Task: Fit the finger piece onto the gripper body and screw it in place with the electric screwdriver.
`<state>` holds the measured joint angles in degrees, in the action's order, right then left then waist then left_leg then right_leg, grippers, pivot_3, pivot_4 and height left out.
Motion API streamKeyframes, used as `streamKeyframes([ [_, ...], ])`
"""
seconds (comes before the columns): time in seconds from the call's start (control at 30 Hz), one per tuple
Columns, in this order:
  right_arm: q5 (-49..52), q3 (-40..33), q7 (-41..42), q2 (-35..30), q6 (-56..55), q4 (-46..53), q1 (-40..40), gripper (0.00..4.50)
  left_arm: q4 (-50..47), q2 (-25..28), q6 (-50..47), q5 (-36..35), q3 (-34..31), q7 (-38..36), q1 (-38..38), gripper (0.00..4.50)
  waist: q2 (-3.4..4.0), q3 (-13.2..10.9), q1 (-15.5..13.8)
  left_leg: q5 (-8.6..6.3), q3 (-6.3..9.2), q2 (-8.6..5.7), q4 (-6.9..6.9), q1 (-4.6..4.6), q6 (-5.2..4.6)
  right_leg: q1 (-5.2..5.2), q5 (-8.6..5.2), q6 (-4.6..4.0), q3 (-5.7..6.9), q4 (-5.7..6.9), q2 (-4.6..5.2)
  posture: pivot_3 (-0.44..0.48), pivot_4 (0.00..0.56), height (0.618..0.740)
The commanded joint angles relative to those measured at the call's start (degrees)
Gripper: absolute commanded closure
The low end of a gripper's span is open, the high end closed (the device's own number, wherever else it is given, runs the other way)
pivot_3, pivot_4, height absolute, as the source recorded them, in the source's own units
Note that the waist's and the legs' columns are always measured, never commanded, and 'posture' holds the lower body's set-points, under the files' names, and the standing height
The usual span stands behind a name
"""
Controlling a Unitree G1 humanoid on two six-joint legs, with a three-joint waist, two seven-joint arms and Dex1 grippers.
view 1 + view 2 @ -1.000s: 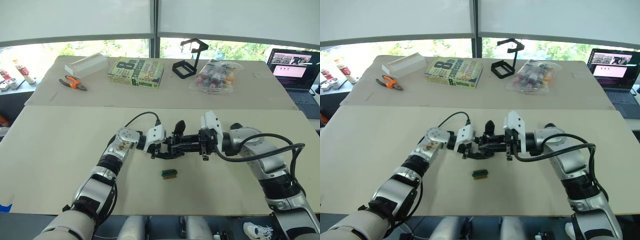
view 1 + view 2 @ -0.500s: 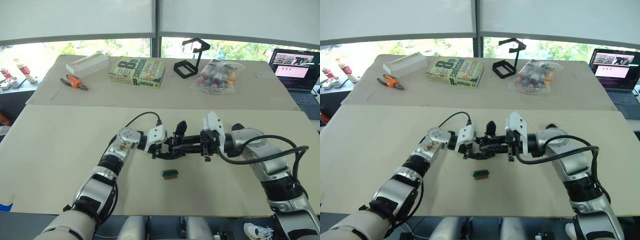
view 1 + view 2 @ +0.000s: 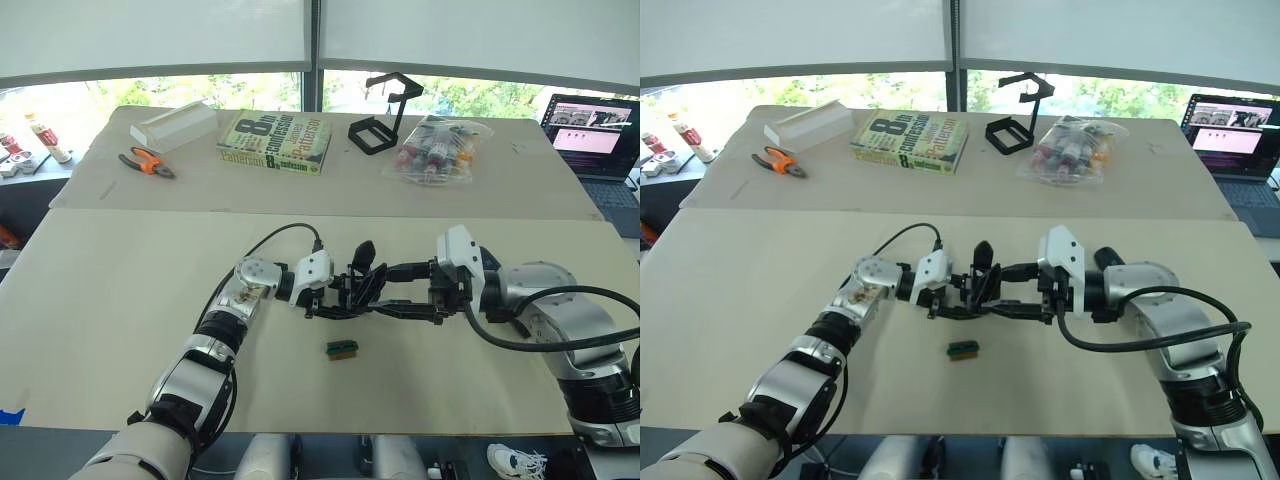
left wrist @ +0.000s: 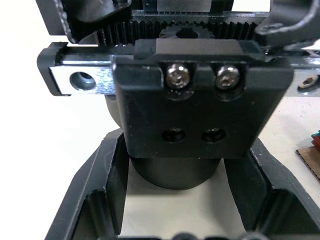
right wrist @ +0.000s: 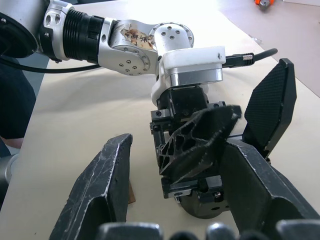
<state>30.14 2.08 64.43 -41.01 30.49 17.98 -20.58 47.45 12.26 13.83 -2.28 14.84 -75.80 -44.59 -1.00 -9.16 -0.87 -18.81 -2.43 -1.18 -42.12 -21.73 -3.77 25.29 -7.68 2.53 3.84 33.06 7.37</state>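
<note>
- Big windows are letting daylight in behind two tan tables (image 3: pixel 120 300) pushed together, and the far one is holding a book (image 3: pixel 275 143), orange pliers (image 3: pixel 145 163), a black wire stand (image 3: pixel 385 120) and a bag of small bits (image 3: pixel 432 150).
- At the middle of the near table, the left gripper (image 3: pixel 335 298) is squeezing the gripper body (image 4: pixel 180 125) by its round base, holding it just over the table.
- One black finger on that body is pointing up toward 12 o'clock.
- At 3 o'clock from it, the right gripper (image 3: pixel 395 290) is reaching in with its fingers spread wide apart, one on each side of the body.
- I cannot tell if those fingers are touching it, or which black part is the finger piece.
- I think the fitting step is going on now.
- Next, the finger piece needs lining up with the two empty screw holes (image 4: pixel 192 135).
- A small green-and-brown block (image 3: pixel 341 348) is lying at 6 o'clock, near the grippers.
</note>
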Motion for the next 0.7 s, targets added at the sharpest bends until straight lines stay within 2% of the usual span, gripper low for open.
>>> streamKeyframes([
  [0.03,3.7,-2.0,-2.0,0.2,3.8,2.8,-0.2,1.67,-0.5,-0.5,0.0,0.6,0.8,0.1,0.5,2.23,0.00,0.0,0.0,0.00,0.00,0.00,0.00,0.00,0.00,0.00,0.00,0.00,0.00,0.00,0.01,0.000,0.150,0.740],
  [0.37,6.0,0.2,-5.2,3.5,7.8,2.9,-0.4,1.67,-0.1,-0.8,-0.1,0.7,0.6,0.2,-0.3,2.23,0.00,0.0,-0.2,-0.09,0.00,-0.02,-0.02,-0.01,-0.16,-0.01,0.00,0.00,0.00,-0.03,0.02,0.000,0.150,0.740],
  [0.5,5.8,0.5,-5.8,4.4,7.6,2.9,-1.0,2.82,-0.1,-0.5,0.0,0.8,0.6,0.2,-0.2,2.23,0.00,0.0,-0.2,-0.09,0.00,-0.03,-0.03,-0.02,-0.15,-0.01,0.00,0.00,0.00,-0.01,0.02,0.000,0.150,0.740],
  [0.53,4.4,1.2,-5.2,4.1,5.9,2.6,-1.1,3.29,0.0,-0.5,0.0,0.8,0.5,0.2,-0.2,2.23,0.00,0.0,-0.2,-0.09,0.00,-0.03,-0.04,-0.02,-0.15,-0.01,0.00,0.00,0.00,-0.01,0.02,0.000,0.150,0.740],
  [0.6,1.7,2.5,-3.9,3.4,2.5,2.1,-1.2,3.94,0.1,-0.5,0.1,0.9,0.6,0.2,-0.3,2.23,0.00,0.0,-0.2,-0.09,0.00,-0.04,-0.05,-0.02,-0.16,-0.01,0.00,0.00,0.00,-0.01,0.02,0.000,0.150,0.740],
  [0.63,0.7,3.0,-3.2,3.0,1.2,1.7,-1.5,4.19,0.1,-0.5,0.1,0.9,0.6,0.2,-0.3,2.23,0.00,0.0,-0.2,-0.09,-0.01,-0.06,-0.05,-0.01,-0.16,-0.01,-0.01,0.01,-0.01,-0.01,0.02,0.000,0.150,0.740],
  [0.7,-0.6,4.0,-1.3,2.1,-0.8,1.1,-2.4,4.19,0.2,-0.5,0.2,0.9,0.6,0.2,-0.4,2.23,0.00,0.0,-0.1,-0.09,0.00,-0.06,-0.05,0.00,-0.16,-0.03,-0.02,0.03,0.00,0.00,0.02,0.000,0.150,0.740],
])
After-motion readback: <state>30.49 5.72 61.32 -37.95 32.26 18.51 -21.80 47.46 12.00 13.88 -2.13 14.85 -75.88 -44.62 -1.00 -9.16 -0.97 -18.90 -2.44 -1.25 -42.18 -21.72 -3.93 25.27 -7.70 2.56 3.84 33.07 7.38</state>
